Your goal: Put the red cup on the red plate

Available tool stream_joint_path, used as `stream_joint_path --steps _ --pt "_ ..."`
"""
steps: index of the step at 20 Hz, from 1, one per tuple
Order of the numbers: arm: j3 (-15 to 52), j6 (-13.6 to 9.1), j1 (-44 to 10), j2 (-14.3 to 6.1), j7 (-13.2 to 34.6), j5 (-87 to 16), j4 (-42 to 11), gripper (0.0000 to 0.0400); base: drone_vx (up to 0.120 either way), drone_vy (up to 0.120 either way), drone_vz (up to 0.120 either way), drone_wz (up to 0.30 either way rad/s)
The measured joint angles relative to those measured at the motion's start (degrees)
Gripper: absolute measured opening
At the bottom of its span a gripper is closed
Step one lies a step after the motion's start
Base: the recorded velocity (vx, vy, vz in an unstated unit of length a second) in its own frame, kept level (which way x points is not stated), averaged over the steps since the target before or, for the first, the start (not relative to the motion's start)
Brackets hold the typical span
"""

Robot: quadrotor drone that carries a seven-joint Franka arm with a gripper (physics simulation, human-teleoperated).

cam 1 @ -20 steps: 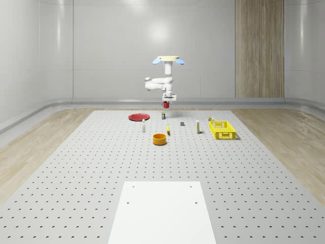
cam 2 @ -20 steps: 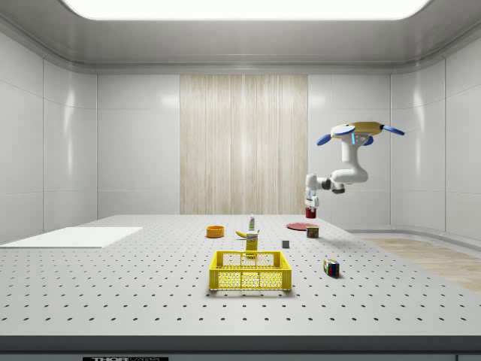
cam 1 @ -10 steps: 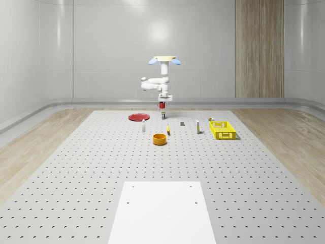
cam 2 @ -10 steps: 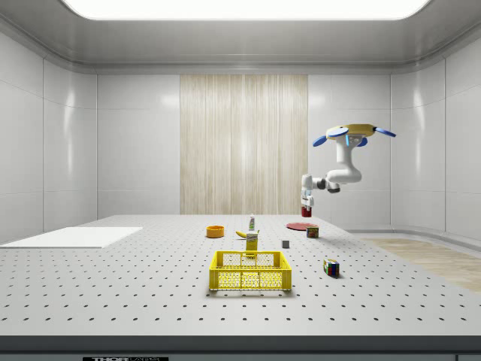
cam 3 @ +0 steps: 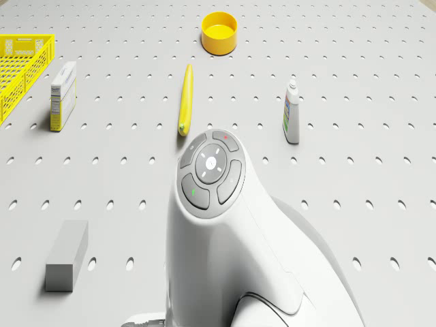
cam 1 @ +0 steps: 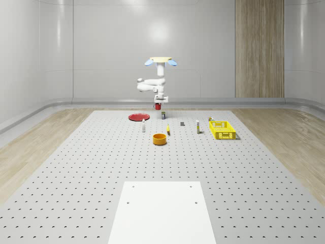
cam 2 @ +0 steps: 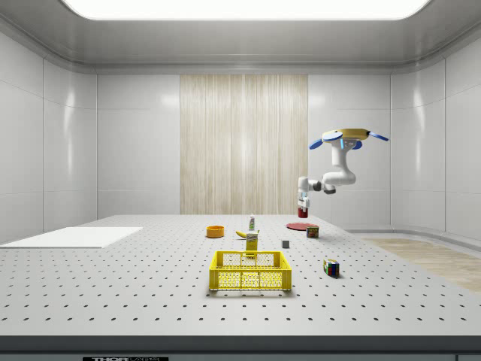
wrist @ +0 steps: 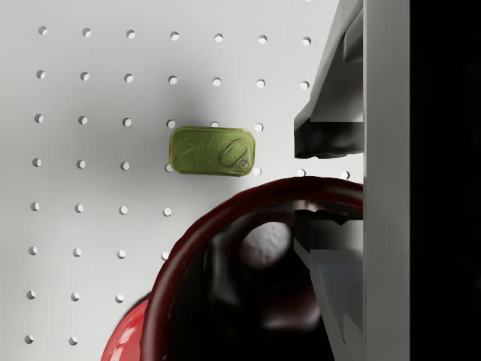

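1. Drone (cam 1: 160,61): airborne, hovering above the far end of the perforated worktop (cam 1: 101,168), over the area between the red plate (cam 1: 138,117) and a small tin (cam 1: 163,116).
2. Arm: white, folded under the drone, wrist pointing down.
3. End effector (cam 1: 158,104): clamped on the rim of the red cup (cam 1: 158,107), one finger (wrist: 331,135) outside the wall and one inside, as the wrist view shows.
4. Red cup (wrist: 248,278): held clear of the worktop, upright, mouth toward the wrist camera; just to the whole-scene view's right of the red plate, above it in height.
5. Red plate (cam 2: 298,225): flat on the worktop; an edge shows beneath the cup in the wrist view (wrist: 129,335).
6. Green tin (wrist: 212,150): on the worktop beside the cup.
7. Other stock: yellow bowl (cam 3: 219,32), banana (cam 3: 185,99), bottle (cam 3: 291,112), carton (cam 3: 63,95), grey block (cam 3: 67,254), yellow crate (cam 1: 222,129).
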Motion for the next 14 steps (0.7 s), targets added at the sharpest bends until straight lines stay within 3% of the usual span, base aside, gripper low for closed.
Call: stream_joint_path --steps 2,9,12,14 --pt "0.02 0.09 -0.03 -0.1 0.02 0.04 0.01 0.0099 0.0 -0.12 0.0 0.0" --pt "0.07 0.4 -0.11 -0.43 0.09 0.18 0.02 0.01 0.0 -0.12 -0.114 0.0" --pt "0.09 0.53 -0.15 -0.57 0.13 0.24 0.03 0.01 -0.013 -0.12 0.0 0.0" --pt "0.11 0.61 -0.17 -0.65 0.15 0.27 0.03 0.01 -0.12 -0.12 0.0 0.0"
